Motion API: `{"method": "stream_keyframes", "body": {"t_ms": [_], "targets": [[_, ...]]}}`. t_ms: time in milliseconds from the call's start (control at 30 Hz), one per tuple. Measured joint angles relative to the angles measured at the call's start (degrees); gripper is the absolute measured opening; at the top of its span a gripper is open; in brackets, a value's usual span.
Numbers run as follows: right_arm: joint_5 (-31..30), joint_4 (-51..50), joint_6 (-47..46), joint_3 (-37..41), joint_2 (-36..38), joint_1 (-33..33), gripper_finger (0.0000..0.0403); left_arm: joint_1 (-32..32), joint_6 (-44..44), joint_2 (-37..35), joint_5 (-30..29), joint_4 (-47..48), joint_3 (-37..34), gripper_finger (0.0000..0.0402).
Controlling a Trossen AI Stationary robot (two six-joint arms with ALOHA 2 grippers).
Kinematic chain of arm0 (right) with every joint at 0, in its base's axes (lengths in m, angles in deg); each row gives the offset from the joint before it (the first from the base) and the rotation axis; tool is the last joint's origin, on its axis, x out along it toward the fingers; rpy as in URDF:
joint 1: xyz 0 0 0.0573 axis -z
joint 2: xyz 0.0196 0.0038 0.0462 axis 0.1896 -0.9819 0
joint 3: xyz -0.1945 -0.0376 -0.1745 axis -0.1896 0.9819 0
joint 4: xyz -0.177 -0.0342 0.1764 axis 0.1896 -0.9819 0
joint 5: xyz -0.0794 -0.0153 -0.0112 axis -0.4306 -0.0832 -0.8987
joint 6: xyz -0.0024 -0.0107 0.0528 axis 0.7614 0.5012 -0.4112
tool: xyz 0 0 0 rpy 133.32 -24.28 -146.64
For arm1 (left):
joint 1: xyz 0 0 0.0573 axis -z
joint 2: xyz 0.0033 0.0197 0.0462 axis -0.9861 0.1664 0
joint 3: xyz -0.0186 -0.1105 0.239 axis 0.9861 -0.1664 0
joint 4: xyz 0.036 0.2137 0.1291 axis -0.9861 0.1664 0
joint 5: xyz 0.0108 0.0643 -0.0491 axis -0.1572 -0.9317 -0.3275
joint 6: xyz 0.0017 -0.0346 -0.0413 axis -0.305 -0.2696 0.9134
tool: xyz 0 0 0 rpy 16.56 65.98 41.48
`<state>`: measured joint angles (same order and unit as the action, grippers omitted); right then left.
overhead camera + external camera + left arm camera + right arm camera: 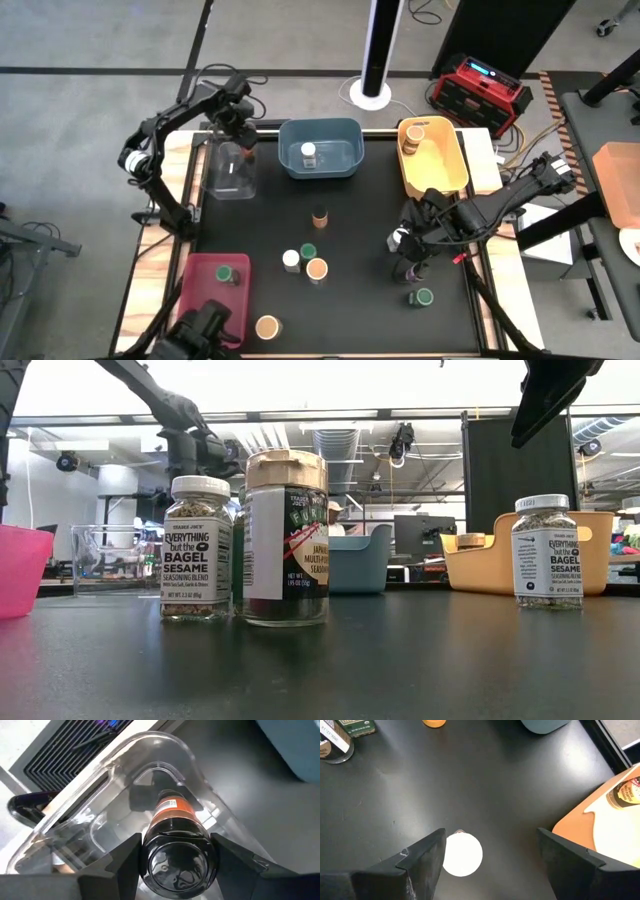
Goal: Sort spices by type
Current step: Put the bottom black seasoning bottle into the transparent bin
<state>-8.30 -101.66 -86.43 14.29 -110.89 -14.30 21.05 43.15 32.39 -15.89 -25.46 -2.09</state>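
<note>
left gripper (175, 865): up at the far left of the table, right over the clear bin (232, 170), fingers clamped on either side of a dark-lidded jar (176, 851) with an orange label band, the jar hanging above the bin's inside.
right gripper (490, 855): out on the right of the black mat (350, 300), poised above a white-lidded jar (462, 855), jaws spread wide with that lid between them and nothing gripped; from the wrist view the lid sits close to one finger, clear of the other.
blue bin (320, 147): far middle, one white-lidded jar (309, 154) standing inside.
yellow bin (432, 155): far right, a tan-lidded jar (414, 134) in its far corner.
red bin (215, 295): near left, a green-lidded jar (226, 272) inside.
loose on the mat: a brown-lidded jar (319, 215) in the middle; nearer, a green lid (308, 250), a white lid (291, 259) and a tan lid (316, 269) bunched close together; another tan lid (267, 326) just beside the red bin; a green lid (423, 297) near the right gripper.
low view: a bagel sesame jar (197, 548) and a taller tan-lidded jar (286, 538) stand upright side by side, a second bagel sesame jar (543, 552) off alone in front of the yellow bin.
</note>
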Motion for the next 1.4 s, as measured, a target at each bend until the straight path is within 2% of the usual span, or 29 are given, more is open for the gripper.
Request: {"method": "stream_keyframes", "body": {"t_ms": [333, 633, 1033, 1400], "targets": [[0.00, 0.11, -0.05, 0.00, 0.00, 0.00, 0.0311, -0.04, 0.20, 1.36, -1.44, -0.39, -0.11, 0.0189], [0.02, 0.11, -0.03, 0.00, 0.00, 0.00, 0.0302, -0.04, 0.44, 3.20, -1.46, -0.97, -0.13, 0.0190], [0.04, 0.09, 0.02, 0.00, 0.00, 0.00, 0.0329, -0.04, 0.70, 4.17, -1.50, -2.03, -0.15, 0.0226], [0.09, 0.04, -0.02, 0.00, 0.00, 0.00, 0.0328, -0.04, 0.90, 4.17, -1.50, -1.56, -0.15, 0.0230]]}}
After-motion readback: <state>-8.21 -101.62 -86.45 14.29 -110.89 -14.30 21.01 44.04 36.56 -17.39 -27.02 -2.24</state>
